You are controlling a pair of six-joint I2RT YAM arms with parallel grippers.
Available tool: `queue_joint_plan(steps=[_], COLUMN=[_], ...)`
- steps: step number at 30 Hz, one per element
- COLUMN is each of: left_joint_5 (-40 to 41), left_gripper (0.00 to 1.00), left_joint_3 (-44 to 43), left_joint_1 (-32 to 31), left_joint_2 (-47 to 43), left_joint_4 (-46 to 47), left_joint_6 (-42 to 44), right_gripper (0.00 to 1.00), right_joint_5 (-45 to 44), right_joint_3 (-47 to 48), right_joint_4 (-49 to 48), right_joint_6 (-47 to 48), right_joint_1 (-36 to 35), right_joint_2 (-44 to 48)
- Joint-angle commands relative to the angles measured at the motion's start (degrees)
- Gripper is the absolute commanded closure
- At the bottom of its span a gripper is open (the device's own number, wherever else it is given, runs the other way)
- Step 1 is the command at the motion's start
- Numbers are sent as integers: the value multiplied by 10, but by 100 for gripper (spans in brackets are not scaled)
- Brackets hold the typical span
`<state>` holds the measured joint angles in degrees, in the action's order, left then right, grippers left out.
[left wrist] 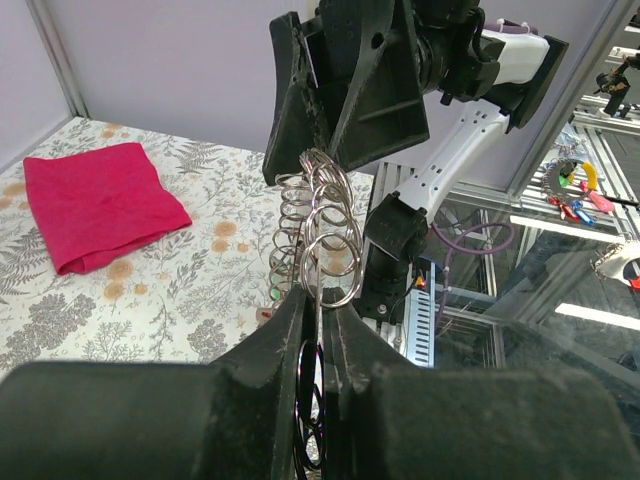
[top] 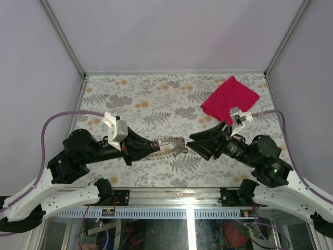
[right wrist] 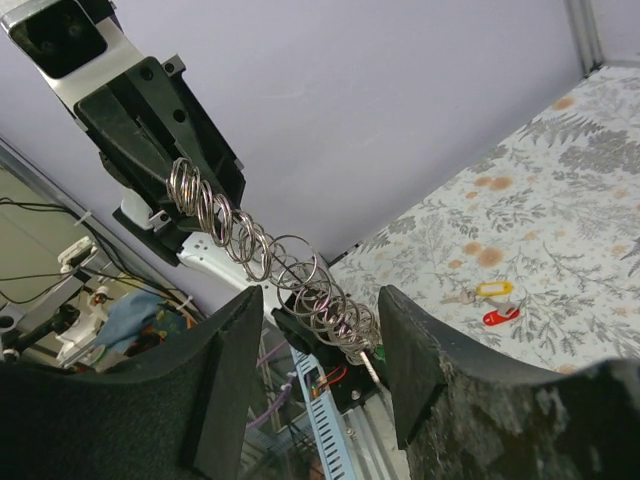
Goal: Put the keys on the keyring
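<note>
Pale lilac walls (top: 171,31) close in the cell on three sides, with bare aluminium posts (top: 62,36) running up the back corners. The bench (top: 156,99) is covered by a grey fern-and-leaf print dotted with orange blooms, and a metal rail (top: 171,195) runs along its near edge. At the left, a purple cable (top: 52,122) loops over the left arm (top: 78,151). The left gripper (top: 155,148) points toward the middle, raised off the print. In the left wrist view its fingers (left wrist: 270,350) are pressed narrow on one end of the keyring (top: 169,145), a string of linked steel rings. The string bends back in the air just short of the right gripper (top: 190,146), which faces the left one. In the right wrist view the right gripper's fingers (right wrist: 230,380) sit about half open with the far end of the rings not yet caught between them. The same view shows the keys lying flat on the bench beyond the rings and off both grippers. The yellow-headed key (right wrist: 490,290) lies just beside the red-headed key (right wrist: 500,316), and both are well apart from the ring string. Further right, near the back corner, a red cloth (top: 230,97) lies folded on the print, close behind the right arm (top: 260,153). Past the rail in the left wrist view, coloured clutter (left wrist: 572,190) is too small to make out.
</note>
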<state>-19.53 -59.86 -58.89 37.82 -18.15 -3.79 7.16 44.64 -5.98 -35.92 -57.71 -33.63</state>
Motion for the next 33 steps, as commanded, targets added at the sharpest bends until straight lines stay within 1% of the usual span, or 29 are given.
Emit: queue_joint_plan(steps=[1,11,15,19,24,29,33], left_joint_5=[-15,-12,-12,-10,-8,-8,-8], left_gripper=[100,100,100,100,100,100,100], left_joint_3=[-26,-28,-28,-28,-30,-29,-28], left_joint_1=[-4,-4,-4,-4,-4,-4,-4], left_joint_2=[8,16,17,13,11,10,11], left_joint_4=[17,17,18,17,17,15,16], left_joint_6=[14,19,18,18,18,18,19], right_gripper=[45,58,65,68,70,74,80], right_joint_5=[29,54,57,56,60,64,60], right_joint_3=[-4,-9,-5,-7,-1,1,3], right_joint_4=[-54,-83,-77,-70,-64,-62,-62], right_joint_6=[-25,-16,-16,-17,-17,-18,-19], right_joint_1=[-3,-2,-2,-2,-2,-2,-2], right_joint_2=[-10,-7,-14,-22,-31,-34,-36])
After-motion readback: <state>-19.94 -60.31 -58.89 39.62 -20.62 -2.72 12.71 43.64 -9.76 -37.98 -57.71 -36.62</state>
